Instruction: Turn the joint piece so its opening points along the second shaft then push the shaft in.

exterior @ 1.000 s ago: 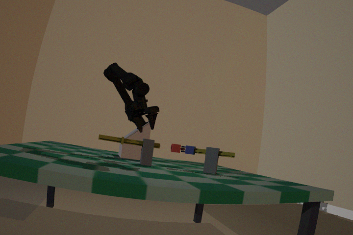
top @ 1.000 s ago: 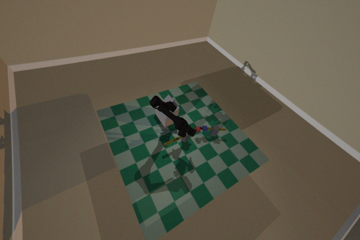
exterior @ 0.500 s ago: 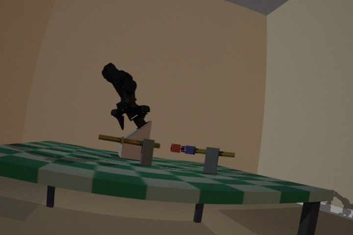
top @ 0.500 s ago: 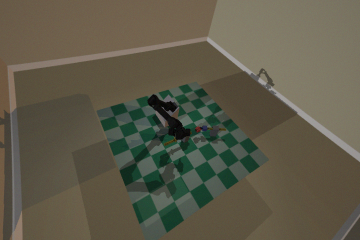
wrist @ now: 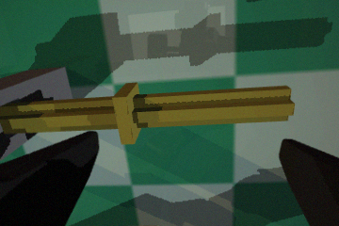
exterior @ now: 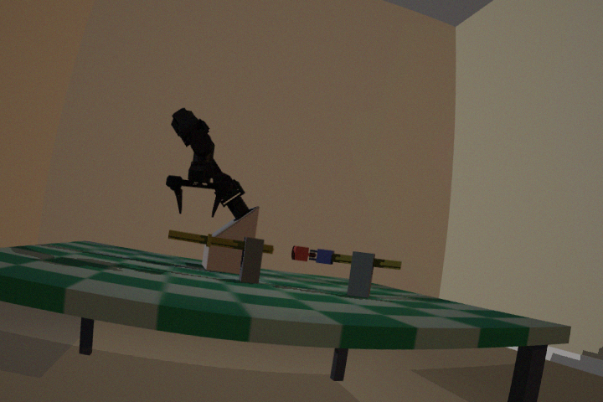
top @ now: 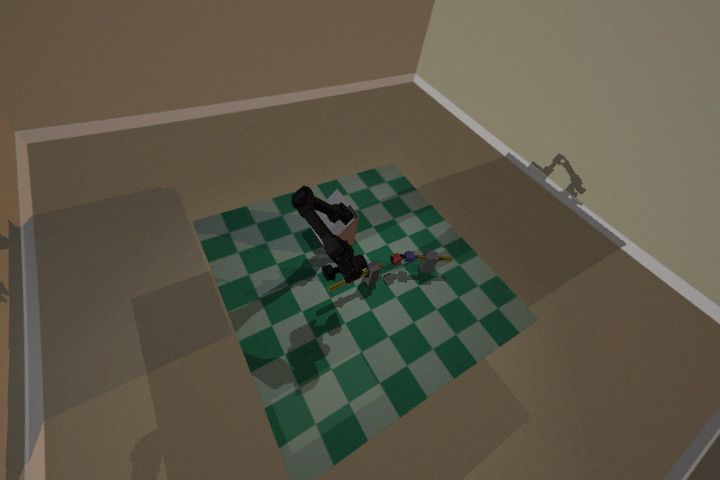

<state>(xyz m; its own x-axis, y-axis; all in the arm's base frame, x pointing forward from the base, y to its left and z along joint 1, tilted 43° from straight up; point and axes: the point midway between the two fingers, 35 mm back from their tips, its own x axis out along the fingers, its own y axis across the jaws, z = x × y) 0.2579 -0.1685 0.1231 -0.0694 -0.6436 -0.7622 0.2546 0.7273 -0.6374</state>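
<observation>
Green checkered surface (top: 366,366) (exterior: 203,327) here, and we've got the tool (exterior: 196,214) (wrist: 188,144) spread wide above the left yellow shaft (top: 338,284) (exterior: 188,237) (wrist: 215,105), probably so we can push it right.

Black arm (top: 319,226) (exterior: 202,141), tapered black fingers (exterior: 178,198).

From above, my own arm (top: 322,226) covered part of the second shaft (top: 336,285), and the red joint piece (top: 395,258) showed too small for me to read where its opening pointed. My wrist view cut off the second block (wrist: 45,87) at its left edge, and both my fingers ran out of the picture.
</observation>
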